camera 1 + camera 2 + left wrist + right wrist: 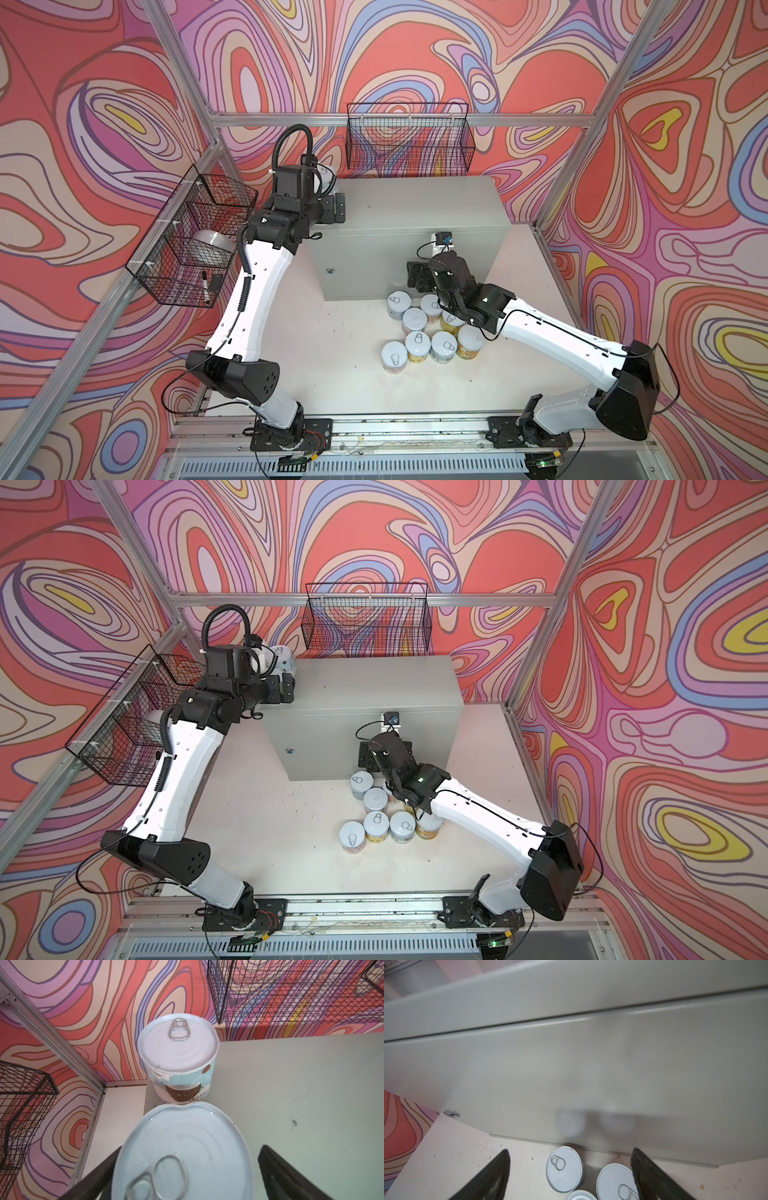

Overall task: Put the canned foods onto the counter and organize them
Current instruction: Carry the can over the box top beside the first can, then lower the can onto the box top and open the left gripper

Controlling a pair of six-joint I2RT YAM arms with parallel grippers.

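Two of the canned foods stand at the back left corner of the pale grey counter (415, 208). A blue-labelled can (177, 1057) is at the corner itself. A second can (182, 1142) stands just in front of it, between the jaws of my left gripper (192, 1147). That gripper is open, with a clear gap at one finger (276, 1169). In a top view the corner can (282, 659) shows behind the left gripper (286, 685). Several cans (417, 345) cluster on the table before the counter. My right gripper (571, 1151) hangs open above them, over one can (564, 1168), holding nothing.
A black wire basket (409, 141) hangs on the back wall above the counter. Another basket (195, 241) on the left wall holds a white roll and a marker. The counter's front carries a small round lock (329, 271). An aluminium frame post (52, 1043) runs past the corner.
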